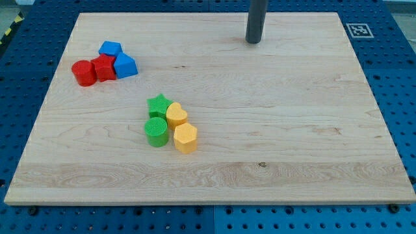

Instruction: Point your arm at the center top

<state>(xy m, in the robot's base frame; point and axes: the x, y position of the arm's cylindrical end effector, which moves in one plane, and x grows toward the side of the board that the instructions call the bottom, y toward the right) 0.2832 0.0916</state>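
Poised at the view's top, just right of centre, my tip (253,41) rests bare on the pale wooden board (292,149), carrying nothing. Left to right: red cylinder (82,73), red block (103,67) and two blue blocks (110,49) (125,66) huddle well apart; green star (158,104), green cylinder (155,132), yellow heart (177,115) and yellow hexagon (185,138) cluster mid-board. Risk seems slight: overshooting leftward or off the top edge.

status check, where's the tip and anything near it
My tip at board's top, right of centre. No block touching it. Red-blue cluster far left; green-yellow cluster mid-board. Path clear.
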